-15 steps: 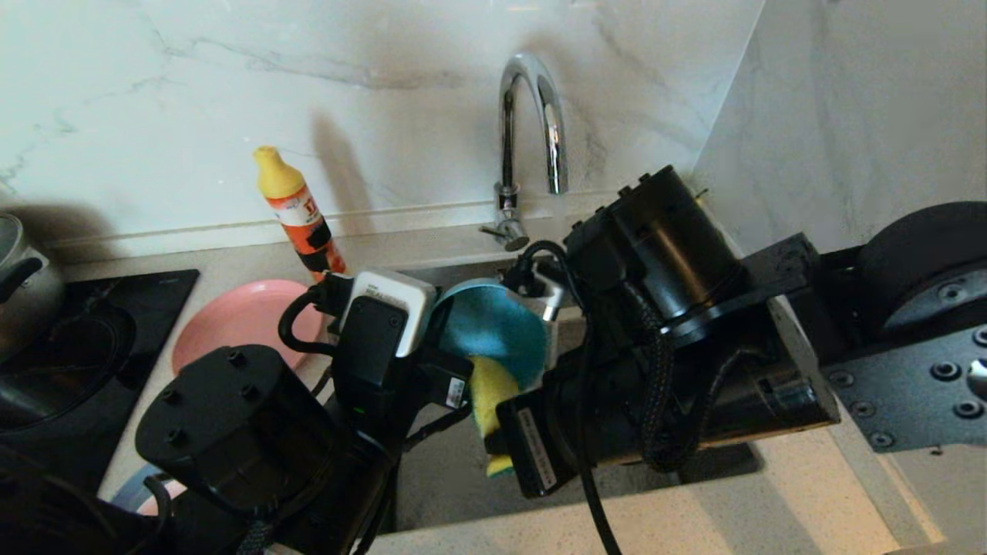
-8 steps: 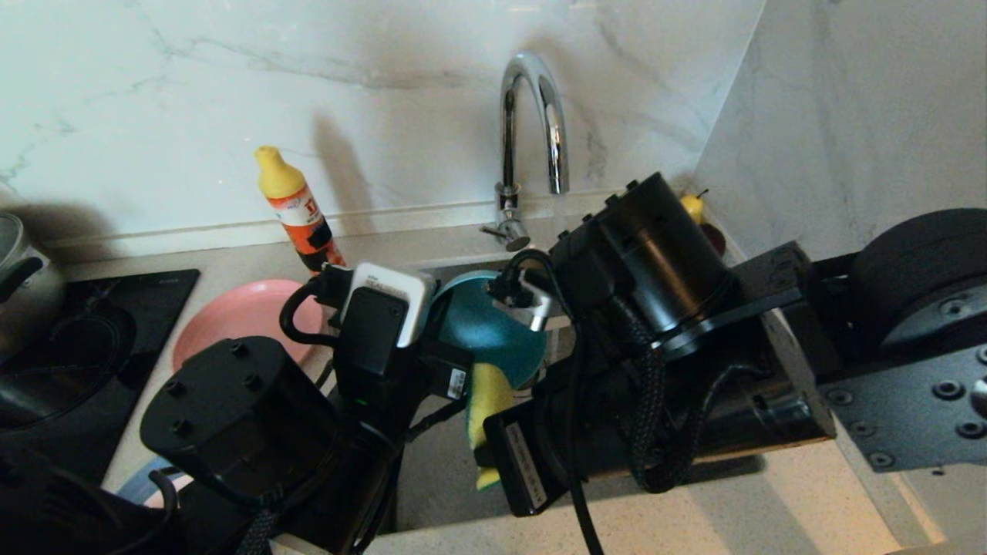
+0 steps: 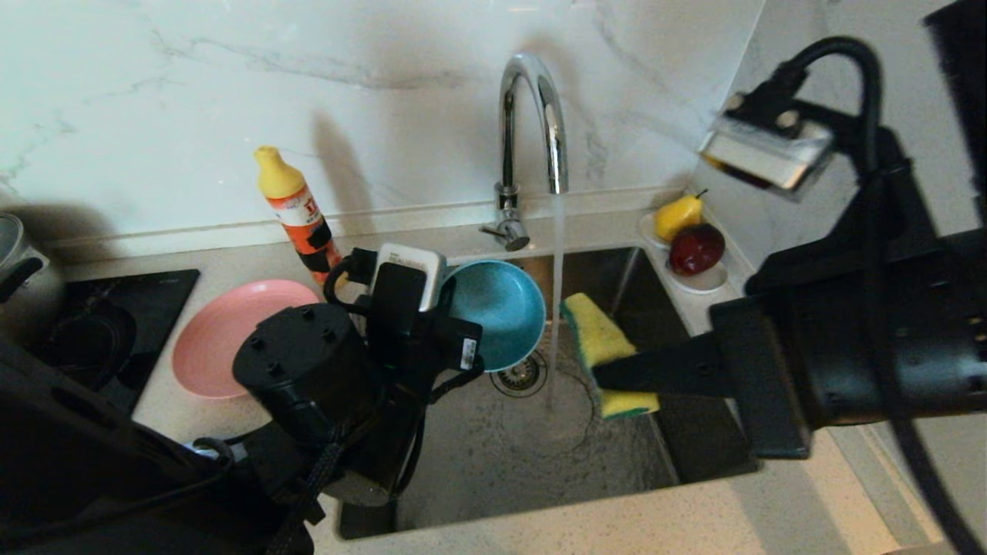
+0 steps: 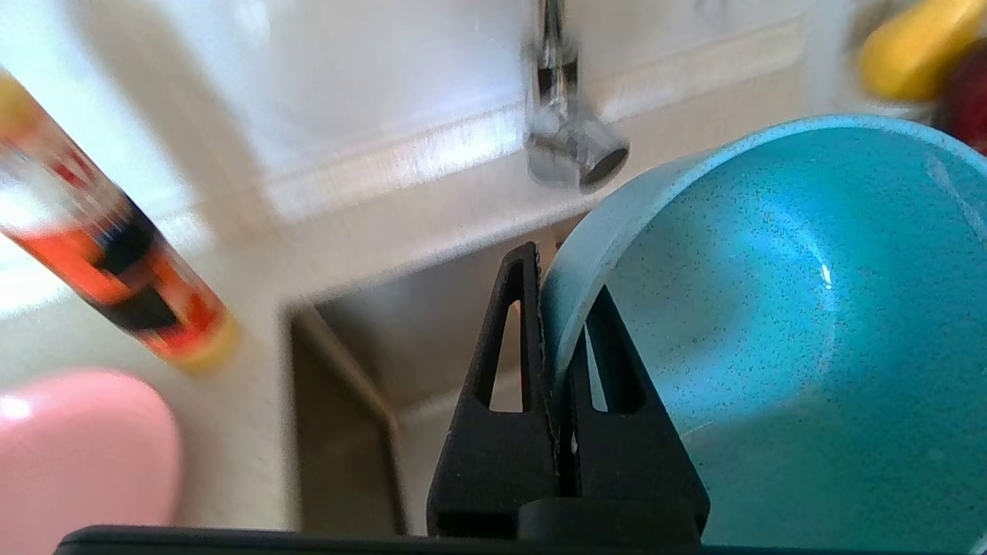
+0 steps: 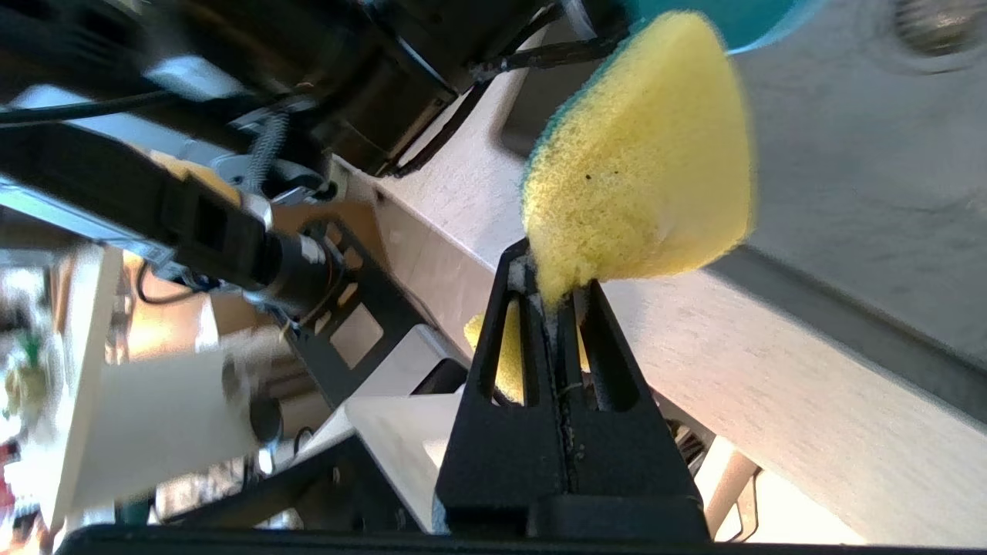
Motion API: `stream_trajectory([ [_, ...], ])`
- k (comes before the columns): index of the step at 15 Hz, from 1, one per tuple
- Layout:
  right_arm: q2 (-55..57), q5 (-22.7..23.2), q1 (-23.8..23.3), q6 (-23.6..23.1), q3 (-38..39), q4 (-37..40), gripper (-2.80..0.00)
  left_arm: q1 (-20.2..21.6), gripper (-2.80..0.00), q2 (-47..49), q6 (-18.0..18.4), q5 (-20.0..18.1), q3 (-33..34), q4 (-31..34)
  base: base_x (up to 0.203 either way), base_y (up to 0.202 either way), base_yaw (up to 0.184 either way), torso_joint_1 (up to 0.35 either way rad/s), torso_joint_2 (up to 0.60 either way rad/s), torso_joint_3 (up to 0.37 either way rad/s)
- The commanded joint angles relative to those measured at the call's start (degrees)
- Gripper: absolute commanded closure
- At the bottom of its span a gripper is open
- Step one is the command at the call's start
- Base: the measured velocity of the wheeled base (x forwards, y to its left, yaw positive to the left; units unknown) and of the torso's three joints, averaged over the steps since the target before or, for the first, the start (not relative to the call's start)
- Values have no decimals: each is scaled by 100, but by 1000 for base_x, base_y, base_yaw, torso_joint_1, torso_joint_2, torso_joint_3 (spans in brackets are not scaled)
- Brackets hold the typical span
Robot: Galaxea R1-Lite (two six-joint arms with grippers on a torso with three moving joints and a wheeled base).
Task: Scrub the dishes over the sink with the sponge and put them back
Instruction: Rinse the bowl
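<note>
Salmon-pink plate (image 3: 231, 336) is noted flat on the counter at the far left, beside the hob, with the orange detergent bottle (image 3: 297, 212) standing behind it. It is untouched.

Left gripper (image 4: 557, 308) is seen clamped tight on the rim of the teal bowl (image 3: 493, 312): one finger on the outer wall, the other inside. The bowl is held tipped on edge over the left part of the sink (image 3: 493, 462), its open face turned up toward the head camera.

Between bowl and sponge, only the stream and the drain are observed; bowl and sponge are apart, not touching.

The sponge (image 3: 605, 351) is held by the right gripper (image 5: 554, 297), fingers pinched fully together on its lower end. Its long axis is seen running up and away from the fingers, green face turned leftward toward the bowl.

Judgement: the sponge lies to the right of the bowl's open mouth, and higher up, so a leftward and downward sweep of the right arm is what renewed scrubbing would call for. The right arm is the nearer to the sponge side; the left is needed only to hold the bowl steady.

Saucer of fruit (image 3: 690, 239) is noted at the sink's far right corner, clear of both arms.
</note>
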Motion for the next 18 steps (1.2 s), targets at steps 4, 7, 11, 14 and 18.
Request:
stream_trajectory([
  [4, -948, 47, -653, 40, 335, 217, 0, 108, 0, 103, -1800, -32, -1178, 2912, 0, 0, 0, 0, 0, 0],
  [7, -1248, 63, -829, 32, 780, 221, 0, 118, 0, 345, -3114, -187, -2374, 4841, 0, 0, 0, 0, 0, 0],
  [11, -1333, 39, -831, 26, 852, 230, 0, 136, 0, 1044, -4439, -404, -4147, 6771, 0, 0, 0, 0, 0, 0],
  [14, -1286, 33, -838, 26, 871, 228, 0, 395, 0, 1722, -4771, -432, -5013, 7365, 0, 0, 0, 0, 0, 0],
  [18, -1140, 65, -840, 17, 878, 202, 0, 761, 0, 2168, -5155, -445, -5425, 7435, 0, 0, 0, 0, 0, 0],
])
